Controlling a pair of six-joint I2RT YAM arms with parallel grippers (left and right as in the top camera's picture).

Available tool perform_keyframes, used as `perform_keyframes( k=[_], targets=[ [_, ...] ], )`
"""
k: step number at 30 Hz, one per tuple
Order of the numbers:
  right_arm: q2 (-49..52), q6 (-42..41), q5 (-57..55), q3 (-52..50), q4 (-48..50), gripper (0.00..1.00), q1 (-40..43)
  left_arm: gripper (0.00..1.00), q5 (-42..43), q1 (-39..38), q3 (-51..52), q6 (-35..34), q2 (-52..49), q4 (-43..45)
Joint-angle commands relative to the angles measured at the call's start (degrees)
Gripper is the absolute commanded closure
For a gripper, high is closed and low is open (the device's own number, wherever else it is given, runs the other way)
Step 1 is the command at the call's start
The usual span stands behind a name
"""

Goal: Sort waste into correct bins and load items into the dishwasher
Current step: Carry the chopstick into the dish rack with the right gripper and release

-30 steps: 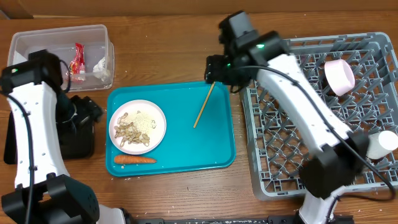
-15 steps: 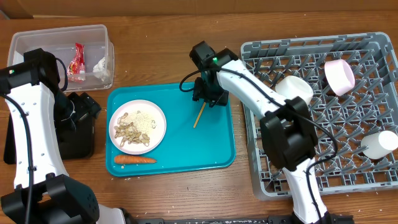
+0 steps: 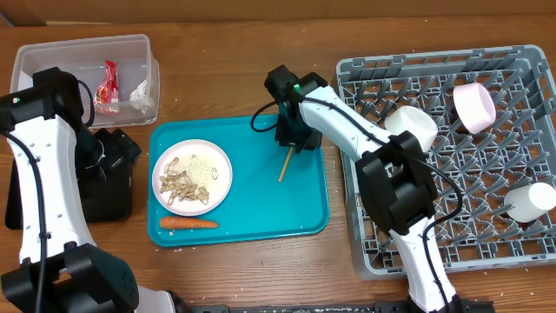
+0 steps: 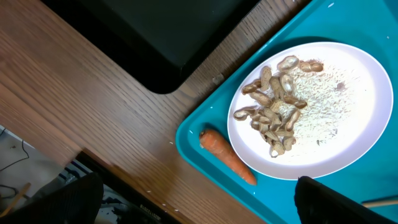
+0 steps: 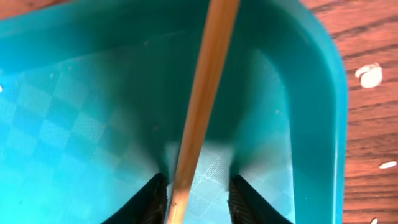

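Carrot [image 3: 188, 223], one only, lies nearest, on the front strip of the teal tray [image 3: 304, 209], at six o'clock of the single white plate [image 3: 222, 188]. The plate carries one heap of beige food scraps [image 3: 181, 184] and, at its two o'clock, a patch of rice [image 3: 205, 168]. At nine o'clock of the tray sits one black tray [image 4: 155, 37]. The left tool [image 4: 199, 205] hangs at nine o'clock of the plate, spread wide and holding nothing.

One chopstick [image 3: 284, 165] lies at three o'clock of the plate. The right tool [image 5: 199, 198] is down over its far end, fingers [image 5: 158, 198] drawn in on either side. Teal shows between the stick and one finger, so it is not pinched.

At three o'clock of the surface the grey dish rack [image 3: 486, 252] holds three pieces: one white cup [image 3: 530, 202], one white bowl [image 3: 410, 126] and, farthest, one pink bowl [image 3: 473, 106].

At eleven o'clock stands one clear tub [image 3: 35, 61] with one red wrapper [image 3: 109, 85] and one crumpled tissue [image 3: 142, 94] inside.
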State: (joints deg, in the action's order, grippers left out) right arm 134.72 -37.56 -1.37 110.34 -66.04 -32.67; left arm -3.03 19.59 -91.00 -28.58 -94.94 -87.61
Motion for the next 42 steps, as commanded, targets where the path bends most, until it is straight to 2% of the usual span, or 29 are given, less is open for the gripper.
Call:
perform_keyframes(
  k=[1, 9, 13, 20, 24, 28, 32, 35, 42],
  targets=[
    [1.3, 2.5, -0.4, 1.1, -0.1, 0.76, 0.2, 0.00, 0.3, -0.1, 0.4, 0.3, 0.1, 0.1],
    [1.2, 7.9, 1.4, 5.3, -3.8, 0.96, 0.3, 0.00, 0.3, -0.1, 0.4, 0.3, 0.1, 0.7],
    [0.9, 8.1, 1.4, 10.6, -9.0, 0.96, 1.0, 0.00, 0.2, -0.1, 0.4, 0.3, 0.1, 0.9],
    [-3.8, 13.3, 1.4, 20.3, -18.4, 0.96, 5.7, 0.00, -0.1, -0.1, 0.4, 1.6, 0.1, 1.4],
    [-9.1, 18.2, 1.4, 21.3, -22.5, 0.96, 10.1, 0.00, -0.1, -0.1, 0.4, 1.6, 0.1, 1.8],
    [-12.9, 21.2, 1.4, 21.3, -30.9, 0.96, 14.8, 0.00, -0.1, -0.1, 0.4, 1.6, 0.1, 2.8],
    [-16.2, 25.7, 7.7, 19.6, -31.0, 0.96, 16.7, 0.00, -0.1, -0.1, 0.4, 1.6, 0.1, 3.4],
    [-21.2, 25.7, 7.9, 15.1, -31.0, 0.96, 16.8, 0.00, -0.1, -0.1, 0.4, 1.6, 0.1, 3.0],
    [-32.7, 25.6, 1.9, -4.0, -30.8, 0.96, 17.2, 0.00, -0.1, -0.1, 0.4, 1.6, 0.1, 2.8]
  ],
)
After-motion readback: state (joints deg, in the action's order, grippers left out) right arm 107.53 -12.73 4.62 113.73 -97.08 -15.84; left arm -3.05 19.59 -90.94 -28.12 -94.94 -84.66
